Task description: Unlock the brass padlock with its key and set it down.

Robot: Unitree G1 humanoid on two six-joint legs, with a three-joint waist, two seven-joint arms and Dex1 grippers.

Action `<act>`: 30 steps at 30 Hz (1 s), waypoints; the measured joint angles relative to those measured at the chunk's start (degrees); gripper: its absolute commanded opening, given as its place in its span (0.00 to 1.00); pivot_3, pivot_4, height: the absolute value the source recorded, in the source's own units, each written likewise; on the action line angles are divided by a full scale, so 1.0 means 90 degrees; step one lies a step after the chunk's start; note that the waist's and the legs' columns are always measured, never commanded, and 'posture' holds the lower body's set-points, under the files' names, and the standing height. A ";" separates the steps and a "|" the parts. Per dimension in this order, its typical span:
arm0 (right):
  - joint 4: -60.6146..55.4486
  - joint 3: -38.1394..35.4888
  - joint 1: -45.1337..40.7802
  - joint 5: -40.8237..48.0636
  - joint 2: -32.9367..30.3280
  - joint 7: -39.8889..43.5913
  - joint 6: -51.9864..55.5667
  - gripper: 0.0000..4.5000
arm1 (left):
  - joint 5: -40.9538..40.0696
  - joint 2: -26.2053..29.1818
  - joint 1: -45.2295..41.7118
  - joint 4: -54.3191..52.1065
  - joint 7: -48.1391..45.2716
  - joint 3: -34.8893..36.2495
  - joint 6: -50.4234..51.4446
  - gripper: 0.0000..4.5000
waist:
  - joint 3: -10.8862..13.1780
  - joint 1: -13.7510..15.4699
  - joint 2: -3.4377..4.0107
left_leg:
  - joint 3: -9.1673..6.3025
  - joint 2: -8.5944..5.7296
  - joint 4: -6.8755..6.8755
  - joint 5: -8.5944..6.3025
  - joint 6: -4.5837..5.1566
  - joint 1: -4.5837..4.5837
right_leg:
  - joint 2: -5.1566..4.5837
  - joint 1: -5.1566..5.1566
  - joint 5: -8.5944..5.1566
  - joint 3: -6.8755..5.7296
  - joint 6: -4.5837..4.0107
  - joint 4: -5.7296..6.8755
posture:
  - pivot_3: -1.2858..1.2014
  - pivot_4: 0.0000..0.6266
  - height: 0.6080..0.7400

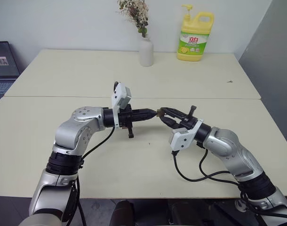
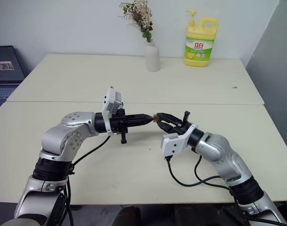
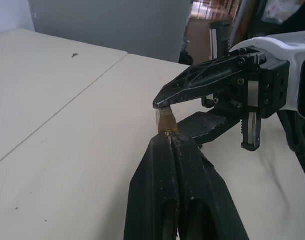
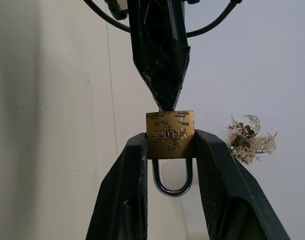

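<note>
Legible markings
The brass padlock [image 4: 170,134] bore stamped "YT-LOCK", seen upside down; the yellow bottle [image 1: 195,36] label carried red Chinese characters.

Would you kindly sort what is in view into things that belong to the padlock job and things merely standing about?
Job: brass padlock, clamped in the right gripper; left gripper, shut, its tip at the padlock's end.

Standing about: white vase of dried flowers; yellow detergent bottle; laptop; table.

Both grippers meet tip to tip above the table [image 1: 49,127] — brass padlock [image 1: 158,113] between.
</note>
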 measured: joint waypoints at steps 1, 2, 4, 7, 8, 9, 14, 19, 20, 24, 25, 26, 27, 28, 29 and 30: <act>-0.0005 0.0000 0.0000 0.0017 0.0003 0.0004 -0.0005 0.21 | 0.0093 0.0006 0.0021 0.0002 -0.0061 -0.0010 -0.0191 0.00 | 0.0000 0.0001 0.0000 | 0.0000 0.0000 0.0000 0.0000 0.0000 0.0000 | 0.0000 0.0000 0.0000 0.0000 0.0000 0.0000 | 0.52 0.24 1.00; -0.0007 -0.0002 0.0000 0.0027 0.0005 0.0006 -0.0006 0.21 | 0.0170 0.0011 0.0023 0.0004 -0.0093 -0.0023 -0.0321 0.00 | 0.0000 0.0002 0.0000 | 0.0000 0.0000 0.0000 0.0000 0.0000 0.0000 | 0.0000 0.0000 0.0000 0.0000 0.0000 0.0000 | 0.52 0.24 1.00; -0.0011 -0.0017 0.0000 0.0076 0.0011 0.0012 -0.0002 0.21 | 0.0300 0.0013 0.0025 0.0004 -0.0146 -0.0040 -0.0561 0.00 | 0.0000 0.0005 0.0000 | 0.0000 0.0000 0.0000 0.0000 0.0000 0.0000 | 0.0000 0.0000 0.0000 0.0000 0.0000 0.0000 | 0.52 0.24 1.00; -0.0023 -0.0037 0.0001 0.0143 0.0016 0.0052 -0.0003 0.21 | 0.0576 0.0055 0.0028 0.0004 -0.0241 -0.0111 -0.1058 0.00 | 0.0000 0.0005 0.0000 | 0.0001 0.0000 0.0000 0.0000 0.0000 0.0000 | 0.0000 0.0000 0.0000 0.0001 0.0000 0.0000 | 0.52 0.24 1.00; -0.0023 -0.0042 0.0001 0.0154 0.0016 0.0062 -0.0002 0.21 | 0.0660 0.0065 0.0032 0.0004 -0.0254 -0.0136 -0.1212 0.00 | 0.0000 0.0005 0.0000 | 0.0001 0.0000 0.0000 0.0000 0.0000 0.0000 | 0.0000 0.0000 0.0000 0.0001 0.0000 0.0000 | 0.52 0.24 1.00; -0.0023 -0.0051 0.0002 0.0174 0.0017 0.0084 0.0005 0.21 | 0.0769 0.0066 0.0037 0.0004 -0.0263 -0.0162 -0.1390 0.00 | 0.0000 0.0006 0.0000 | 0.0001 0.0000 0.0000 0.0000 0.0000 0.0000 | 0.0000 0.0000 0.0000 0.0001 0.0000 -0.0001 | 0.52 0.24 1.00; -0.0038 -0.0116 0.0005 0.0204 0.0041 0.0106 0.0039 0.21 | 0.1241 0.0037 0.0040 0.0022 -0.0267 -0.0232 -0.2248 0.00 | 0.0000 0.0010 0.0000 | 0.0002 0.0000 0.0000 0.0000 0.0000 0.0000 | 0.0000 0.0000 0.0000 0.0001 0.0000 -0.0001 | 0.52 0.24 1.00; -0.0039 -0.0131 0.0014 0.0207 0.0093 0.0115 0.0083 0.21 | 0.1544 -0.0017 0.0032 0.0224 -0.0305 -0.0271 -0.3013 0.00 | 0.0000 0.0013 0.0000 | 0.0002 0.0000 0.0000 0.0000 0.0001 0.0000 | 0.0000 0.0000 0.0000 0.0001 0.0000 -0.0001 | 0.52 0.24 1.00; -0.0037 -0.0134 0.0015 0.0206 0.0109 0.0119 0.0092 0.21 | 0.1553 -0.0032 0.0028 0.0234 -0.0306 -0.0270 -0.3096 0.00 | 0.0000 0.0014 0.0000 | 0.0002 0.0000 0.0000 0.0000 0.0001 0.0000 | 0.0000 0.0000 0.0000 0.0001 0.0000 -0.0001 | 0.52 0.24 1.00; -0.0036 -0.0145 0.0016 0.0205 0.0145 0.0120 0.0106 0.21 | 0.1661 -0.0041 0.0019 0.0315 -0.0323 -0.0273 -0.3436 0.00 | 0.0000 0.0016 0.0000 | 0.0002 0.0000 0.0000 0.0000 0.0001 0.0000 | 0.0000 0.0000 0.0000 0.0001 0.0000 -0.0001 | 0.52 0.24 1.00; -0.0034 -0.0146 0.0016 0.0204 0.0147 0.0120 0.0108 0.21 | 0.1685 -0.0055 0.0016 0.0361 -0.0331 -0.0274 -0.3538 0.00 | 0.0000 0.0017 0.0000 | 0.0002 0.0000 0.0000 0.0000 0.0001 0.0000 | 0.0000 0.0000 0.0000 0.0001 0.0000 -0.0001 | 0.52 0.24 1.00; -0.0031 -0.0154 0.0016 0.0204 0.0147 0.0121 0.0109 0.21 | 0.1695 -0.0083 0.0016 0.0391 -0.0330 -0.0269 -0.3579 0.00 | 0.0000 0.0019 0.0000 | 0.0002 0.0000 0.0000 0.0000 0.0001 0.0000 | 0.0000 0.0000 0.0000 0.0001 0.0000 -0.0001 | 0.52 0.24 1.00; -0.0030 -0.0162 0.0016 0.0204 0.0147 0.0121 0.0109 0.21 | 0.1709 -0.0103 0.0015 0.0418 -0.0328 -0.0267 -0.3642 0.00 | 0.0000 0.0020 0.0000 | 0.0002 0.0000 0.0000 0.0000 0.0001 0.0000 | 0.0000 0.0000 0.0000 0.0001 0.0000 -0.0001 | 0.52 0.24 1.00; -0.0029 -0.0164 0.0016 0.0204 0.0147 0.0121 0.0109 0.21 | 0.1733 -0.0108 0.0012 0.0440 -0.0328 -0.0270 -0.3711 0.00 | 0.0000 0.0020 0.0000 | 0.0002 0.0000 0.0000 0.0000 0.0001 0.0000 | 0.0000 0.0000 0.0000 0.0001 0.0000 -0.0001 | 0.52 0.24 1.00; -0.0028 -0.0167 0.0016 0.0205 0.0148 0.0121 0.0109 0.21 | 0.1739 -0.0111 0.0005 0.0451 -0.0329 -0.0271 -0.3736 0.00 | 0.0000 0.0020 0.0000 | 0.0002 0.0000 0.0000 0.0000 0.0001 0.0000 | 0.0000 0.0000 0.0000 0.0001 0.0000 -0.0001 | 0.52 0.24 1.00; -0.0028 -0.0175 0.0015 0.0205 0.0149 0.0121 0.0109 0.21 | 0.1740 -0.0123 0.0001 0.0460 -0.0328 -0.0270 -0.3745 0.00 | 0.0000 0.0020 0.0000 | 0.0002 0.0000 0.0000 0.0000 0.0001 0.0000 | 0.0000 0.0000 0.0000 0.0001 0.0000 0.0000 | 0.52 0.24 1.00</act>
